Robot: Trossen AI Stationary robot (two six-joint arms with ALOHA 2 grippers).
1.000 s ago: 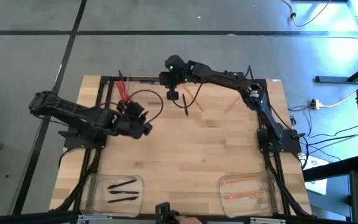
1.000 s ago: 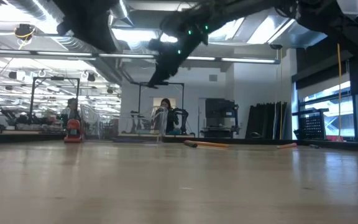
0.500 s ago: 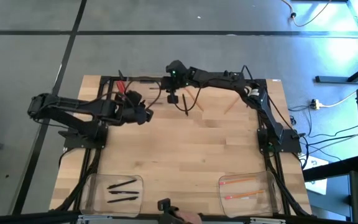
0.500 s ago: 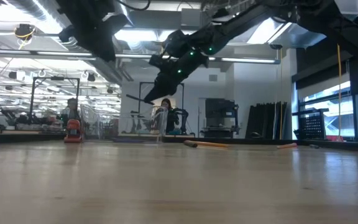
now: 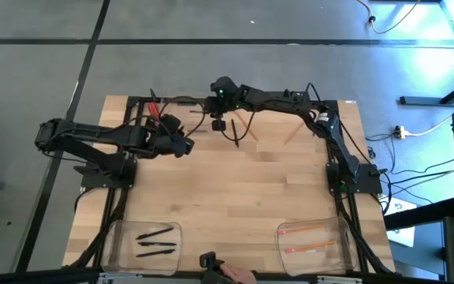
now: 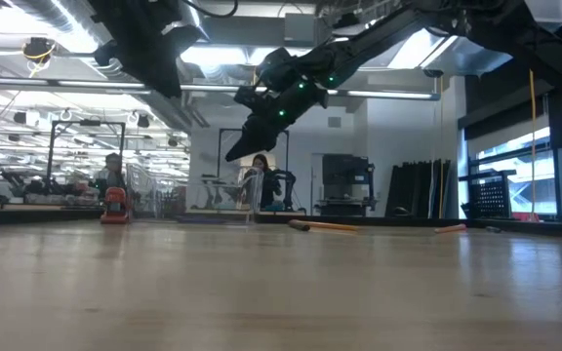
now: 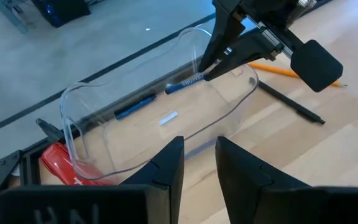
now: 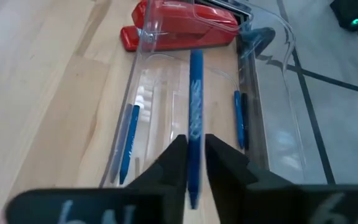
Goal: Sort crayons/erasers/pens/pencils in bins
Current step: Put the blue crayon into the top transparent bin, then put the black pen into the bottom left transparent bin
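My right gripper [image 8: 193, 163] hangs over the clear far bin [image 8: 247, 124], opening to release a blue crayon [image 8: 195, 106]. Inside that bin [image 7: 73, 124] lie two more blue crayons [image 7: 135, 106] and a small white piece [image 7: 168, 117]. My left gripper [image 7: 199, 149] is open with a narrow gap. It holds nothing and hovers left of the bin, near its long wall. A black pen [image 5: 235, 134] and two pencils [image 5: 251, 126] lie flat on the table near the far edge. The near left bin [image 5: 115, 237] holds black pens, and the near right bin [image 5: 339, 237] holds pencils. My right gripper is letting go of the blue crayon between its two fingers. The crayon runs along the fingers and sticks out past their tips. The fingers [image 7: 219, 56] slant down from above. The crayon is lifted clear above the far bin, roughly level.
A red flat object [image 8: 179, 28] lies just beyond the far bin's end, at the table's far left. Black cables loop around both arms near the far edge. The table's middle [image 5: 235, 189] is bare wood. People stand in the room behind the table.
My left gripper moved toward the table's far edge, closer to the far bin, then stayed still. My right gripper sank a little and then began to let go of the crayon.
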